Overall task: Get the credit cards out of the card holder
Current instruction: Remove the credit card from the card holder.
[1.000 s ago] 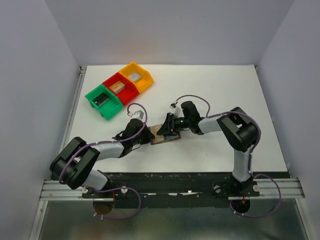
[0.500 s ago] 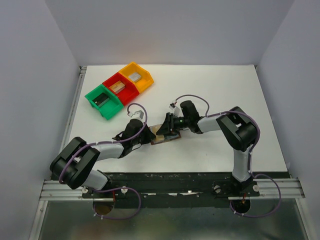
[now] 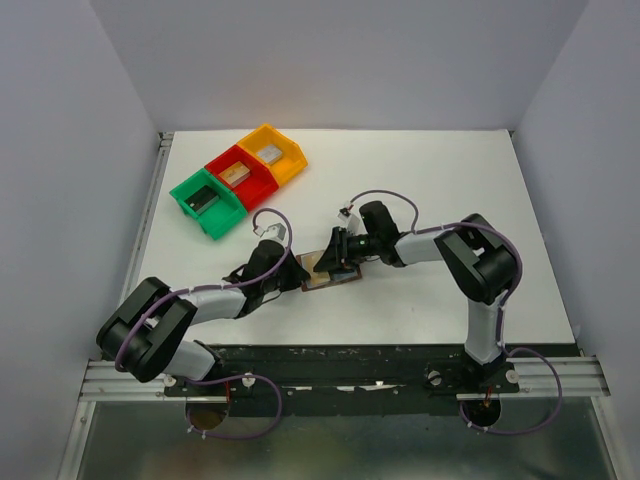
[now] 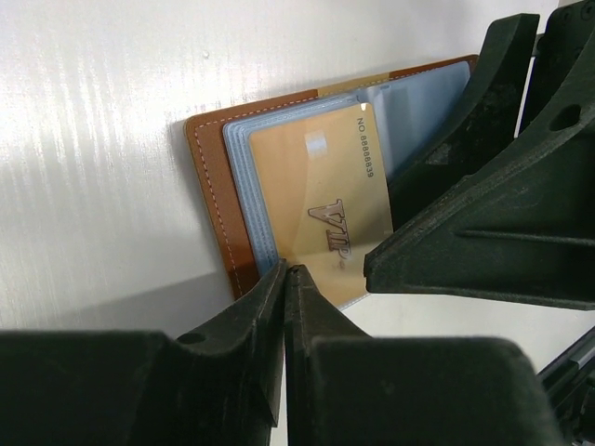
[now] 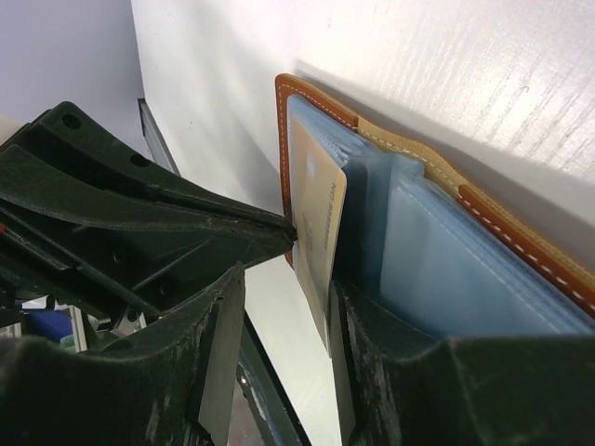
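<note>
**Step in hand: freeing the first card.**

1. **Location.** The card holder [image 3: 328,272] lies open on the white table [image 3: 450,180], just near of centre, with its light-blue sleeves [image 5: 465,269] facing up. The gold VIP card [image 4: 316,186] sits on the half toward 8 o'clock, one long edge raised off the sleeve stack. No other card can be made out.

2. **Left gripper [image 4: 285,279].** It enters from 8 o'clock. The jaws are drawn together to a thin slit with nothing seen between them, and the tips meet the card's near corner. It appears to act as a wedge rather than a pinch.

3. **Right gripper [image 5: 279,297].** It enters from 2 o'clock, jaws about half apart and empty. One finger [image 5: 390,372] appears to bear on the sleeves beside the card. The raised edge of the card stands in the gap, and neither finger clamps it.

4. **Recommended procedure.**
   - Pin the holder with the right finger so it cannot slide toward 2 o'clock under the left arm's push.
   - Run the left tips low under the raised corner, along the sleeve opening and not across the stitched border.
   - Once enough card stands clear, part the left jaws slightly.
   - Grip both faces near the edge and draw straight out.

5. **Caution.**
   - The card is thin and probably slick, so it may flex and spring back.
   - The sleeve may lift with the card.
   - The two grippers are almost touching, so move one arm at a time.
</note>
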Controlling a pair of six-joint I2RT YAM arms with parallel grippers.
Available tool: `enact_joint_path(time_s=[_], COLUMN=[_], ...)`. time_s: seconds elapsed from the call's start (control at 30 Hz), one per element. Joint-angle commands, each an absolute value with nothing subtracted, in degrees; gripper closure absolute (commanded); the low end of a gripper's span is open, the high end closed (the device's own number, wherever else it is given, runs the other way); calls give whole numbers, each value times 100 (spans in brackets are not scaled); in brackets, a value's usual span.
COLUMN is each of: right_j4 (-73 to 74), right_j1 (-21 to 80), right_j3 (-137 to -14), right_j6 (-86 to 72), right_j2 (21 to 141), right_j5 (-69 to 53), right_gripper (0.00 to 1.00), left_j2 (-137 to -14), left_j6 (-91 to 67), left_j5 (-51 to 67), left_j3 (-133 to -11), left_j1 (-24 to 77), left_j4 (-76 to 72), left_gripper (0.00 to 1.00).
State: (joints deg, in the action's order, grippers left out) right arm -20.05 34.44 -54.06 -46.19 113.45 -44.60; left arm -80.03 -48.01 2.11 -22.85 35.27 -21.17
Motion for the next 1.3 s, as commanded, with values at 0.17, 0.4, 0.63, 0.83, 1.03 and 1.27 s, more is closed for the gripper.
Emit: enact_joint_path(time_s=[0.17,0.4,0.63,0.83,1.03,1.27], right_j4=[-1652,-1635,-1626,-1617,-1617,-1687], right_j1=[3437,3393,3340,3305,3243,3182], right_j3=[-5317,-5230,-5159,-5080,-5027,-4940], right_j6=[-4421,-4412,-4394,-4368,-4351,-4368], right_j2=[11066,10986,10907,10837,10784,10758], right_j5=[-4289,-4245,-4210,-4175,-4175,-4192], right_gripper=[53,54,55,55,55,55], left_j2=[-8016,-7989,-7972,-7989,-7989,-7998], left_j6=[-4808,-4851,-4860,-4878,-4904,-4922], left_j5=[62,44,53,44,-123,-158], left_j3=[-2048,-1978,-1951,-1951,-1951,-1942], left_j1=[3507,3481,3480,3472,3454,3454], left_j4=[-1644,-1661,-1652,-1635,-1573,-1538], left_gripper=[89,93,100,100,100,100])
